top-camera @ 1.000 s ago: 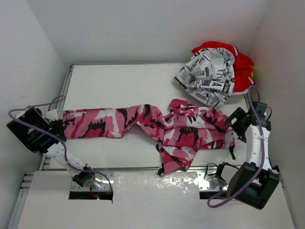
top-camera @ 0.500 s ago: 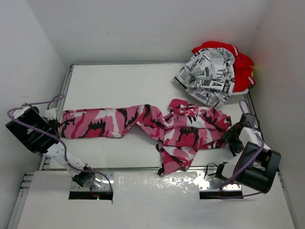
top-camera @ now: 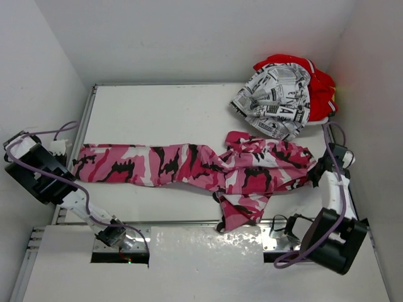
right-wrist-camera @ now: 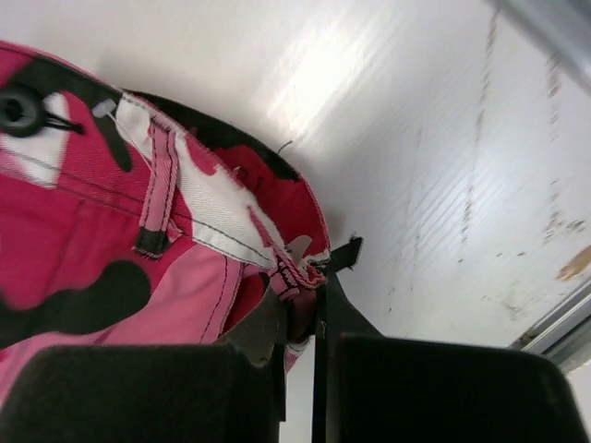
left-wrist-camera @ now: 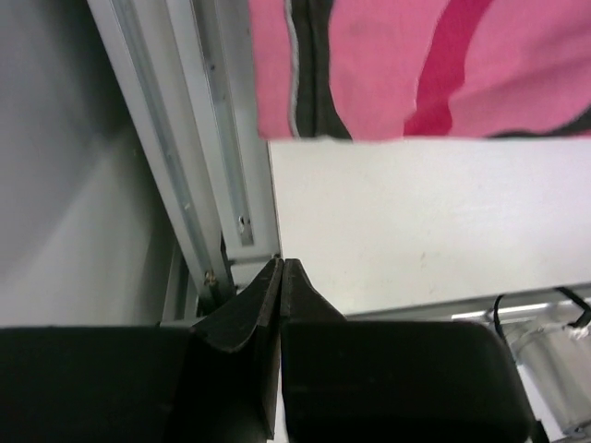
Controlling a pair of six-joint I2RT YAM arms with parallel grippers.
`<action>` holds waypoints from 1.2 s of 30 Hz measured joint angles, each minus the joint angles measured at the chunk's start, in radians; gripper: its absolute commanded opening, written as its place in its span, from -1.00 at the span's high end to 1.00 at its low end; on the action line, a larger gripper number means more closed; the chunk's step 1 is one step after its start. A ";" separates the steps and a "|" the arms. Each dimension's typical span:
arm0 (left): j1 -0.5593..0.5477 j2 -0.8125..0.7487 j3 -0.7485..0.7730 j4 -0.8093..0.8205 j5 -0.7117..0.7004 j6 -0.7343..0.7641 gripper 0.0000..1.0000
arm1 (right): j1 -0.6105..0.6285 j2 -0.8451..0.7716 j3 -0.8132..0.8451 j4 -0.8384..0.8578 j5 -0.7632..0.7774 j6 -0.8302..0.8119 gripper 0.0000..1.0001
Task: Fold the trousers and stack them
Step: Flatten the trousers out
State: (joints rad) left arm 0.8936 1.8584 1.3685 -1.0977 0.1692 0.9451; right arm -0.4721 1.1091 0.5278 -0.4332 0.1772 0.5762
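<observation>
The pink, white, black and crimson camouflage trousers (top-camera: 189, 165) lie stretched across the table, leg end at the left, waist at the right. My right gripper (top-camera: 317, 170) is shut on the waistband corner (right-wrist-camera: 300, 268), beside a belt loop. My left gripper (top-camera: 68, 162) sits at the leg end. Its jaws (left-wrist-camera: 280, 268) are shut with nothing visible between them, and the cloth hem (left-wrist-camera: 388, 65) hangs beyond the tips. The white newsprint-patterned trousers (top-camera: 274, 100) lie bunched on the plain red ones (top-camera: 321, 88) at the back right corner.
White walls enclose the table (top-camera: 164, 113) at the back and on both sides. A metal rail (left-wrist-camera: 185, 157) runs along the left edge, close to my left fingers. Another rail (top-camera: 176, 221) borders the near edge. Purple cables loop off both arms.
My right gripper closed on the waistband and drew it to the right. The trousers now lie straighter and their leg end has shifted left. My left gripper went shut and moved slightly left.
</observation>
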 measured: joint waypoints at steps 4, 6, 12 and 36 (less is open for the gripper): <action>0.006 -0.018 0.018 -0.050 -0.028 0.027 1.00 | -0.003 -0.071 0.095 -0.077 0.044 0.016 1.00; 0.011 -0.019 0.052 -0.079 -0.040 0.043 1.00 | -0.003 -0.104 0.141 -0.107 0.055 0.022 1.00; 0.031 -0.022 0.183 -0.124 -0.066 0.071 1.00 | -0.003 -0.145 0.303 -0.156 0.055 0.000 1.00; -0.167 -0.139 -0.014 -0.118 -0.017 0.066 0.30 | 0.435 -0.095 0.383 -0.023 0.007 -0.171 -0.47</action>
State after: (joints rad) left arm 0.7261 1.7195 1.3544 -1.2156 0.1520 1.0115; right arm -0.0368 1.0138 0.9108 -0.4557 0.1844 0.4053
